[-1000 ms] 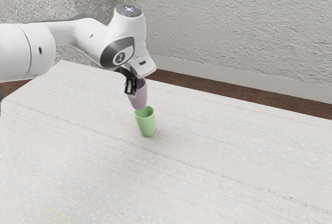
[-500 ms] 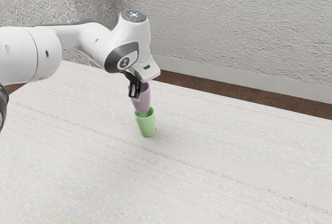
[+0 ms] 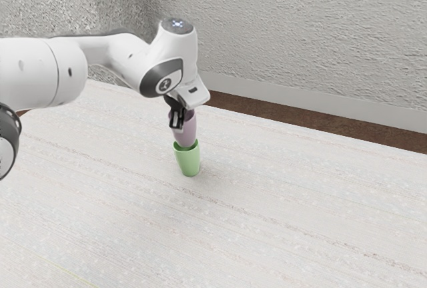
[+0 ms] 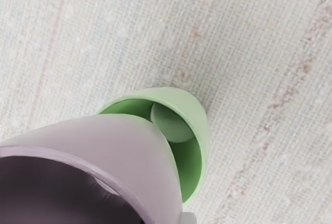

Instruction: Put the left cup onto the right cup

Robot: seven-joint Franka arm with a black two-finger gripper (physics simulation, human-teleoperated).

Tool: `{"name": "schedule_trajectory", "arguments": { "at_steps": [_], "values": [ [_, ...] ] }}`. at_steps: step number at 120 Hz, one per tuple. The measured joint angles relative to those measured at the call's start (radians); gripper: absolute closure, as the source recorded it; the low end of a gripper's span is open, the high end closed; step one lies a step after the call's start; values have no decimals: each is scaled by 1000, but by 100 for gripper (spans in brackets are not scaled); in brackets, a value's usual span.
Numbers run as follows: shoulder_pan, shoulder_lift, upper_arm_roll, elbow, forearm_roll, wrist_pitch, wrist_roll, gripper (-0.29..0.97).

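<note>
Gripper [image 3: 177, 120] closed on purple cup [image 3: 189, 131], black fingers clamping its upper rim. Purple cup tilted, its base lowered into mouth of green cup [image 3: 188, 160], upper half projecting above green rim. Green cup upright on pale wood-grain table [image 3: 300, 208], toward far side, left of centre in exterior view. Wrist view: purple cup [image 4: 104, 151] overlaps mouth of green cup [image 4: 199, 125]; part of green inner floor exposed beside it. Contact between cup walls: cannot tell.

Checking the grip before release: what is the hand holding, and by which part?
The hand holds the purple cup by its upper rim; the cup's lower end is in the mouth of the green cup.
</note>
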Motion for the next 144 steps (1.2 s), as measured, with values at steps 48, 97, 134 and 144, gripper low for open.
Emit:
{"name": "schedule_trajectory", "arguments": {
  "at_steps": [48, 97, 134, 144],
  "values": [
    [5, 28, 0, 0, -11, 15, -4, 79],
    [24, 29, 0, -3, -77, 23, -5, 79],
    [46, 45, -1, -9, -116, 22, -4, 79],
    [46, 50, -1, -9, -117, 22, -3, 79]
  ]
}}
